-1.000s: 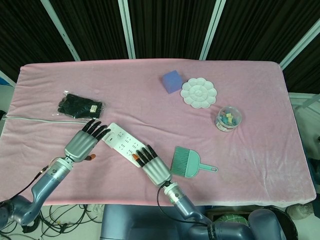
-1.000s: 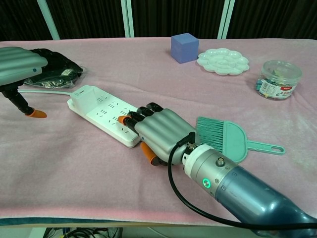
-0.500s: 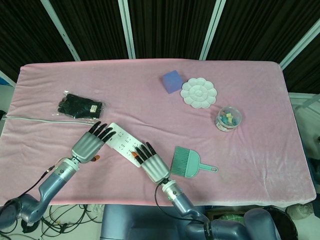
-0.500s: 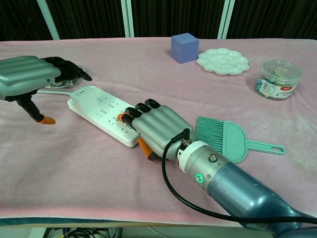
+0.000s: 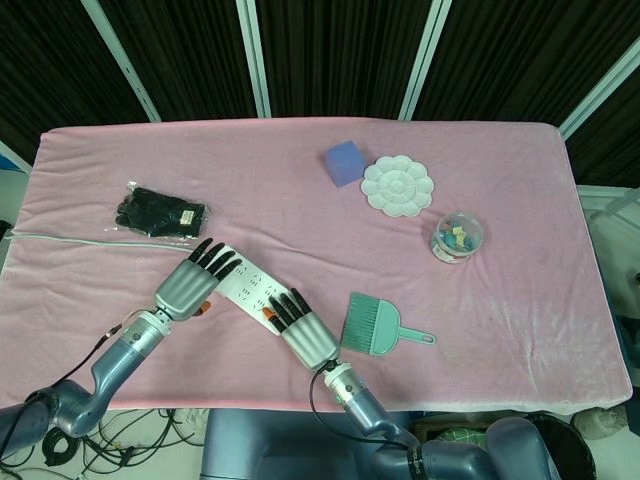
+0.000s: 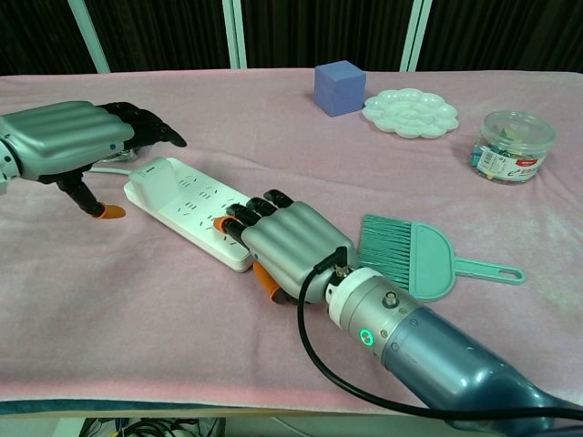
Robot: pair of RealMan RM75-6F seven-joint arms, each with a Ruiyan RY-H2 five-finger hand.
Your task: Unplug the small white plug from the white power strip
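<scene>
While the white power strip (image 6: 187, 211) lies diagonally on the pink tablecloth (image 5: 300, 215) at near left, the small white plug sits at its far-left end (image 6: 155, 175), partly shadowed. Left hand (image 6: 64, 146) hovers flat over that end, fingers extended, holding nothing. Right hand (image 6: 278, 241) rests fingertips on the strip's near end, fingers straight, nothing gripped. Just right lies a teal dustpan brush (image 6: 410, 255). Far left, a black packaged bundle (image 5: 160, 213). Farther back: blue cube (image 6: 340, 86), white flower palette (image 6: 410, 112), clear jar (image 6: 513, 146), label unreadable.
</scene>
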